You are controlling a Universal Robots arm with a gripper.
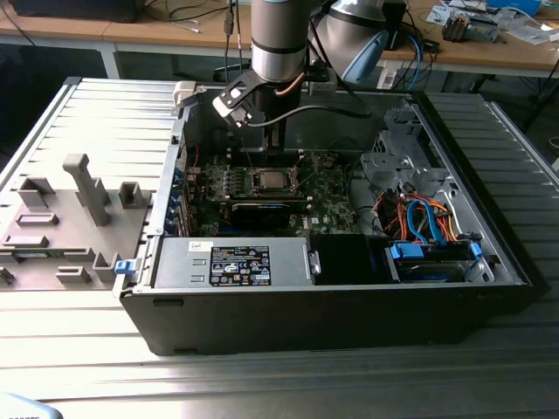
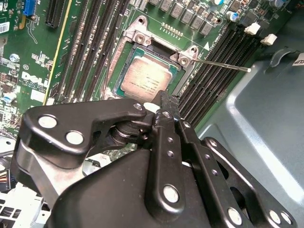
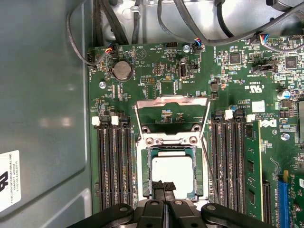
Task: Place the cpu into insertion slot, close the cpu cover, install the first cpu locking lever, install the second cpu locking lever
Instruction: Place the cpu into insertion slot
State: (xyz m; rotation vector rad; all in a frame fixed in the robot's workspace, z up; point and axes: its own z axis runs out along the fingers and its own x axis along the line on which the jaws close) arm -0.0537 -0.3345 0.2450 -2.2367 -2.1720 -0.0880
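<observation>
Ribbed metal tabletop (image 1: 70, 367), open black computer case (image 1: 332, 323) lying on it near the middle. A grey fixture block (image 1: 52, 236) sits toward the tabletop's edge on the exterior view's left. Wooden benches (image 1: 515, 54) strewn with cables run along the back of the room. Inside the case we see the green motherboard (image 3: 156, 76).

Progress: the cpu (image 3: 172, 172) lies flat in the insertion slot (image 3: 148, 166), mid-board between two banks of long black memory slots (image 3: 114, 161). We count step one as done.

The cpu cover (image 3: 172, 100) is swung up on its hinge at the socket's far edge, with bare board showing through its window, so it is not closed. A thin locking lever (image 3: 206, 123) runs free beside the socket. In the second wrist view a lever rod (image 2: 223, 64) sticks out over the memory slots. By our read neither lever is latched, so the cover and both levers remain.

The gripper (image 3: 164, 184) hangs over the socket at the cpu's edge opposite the raised cover. Its fingers are pressed together with nothing visible between them. We cannot tell whether the tips touch the chip or sit just above it.
</observation>
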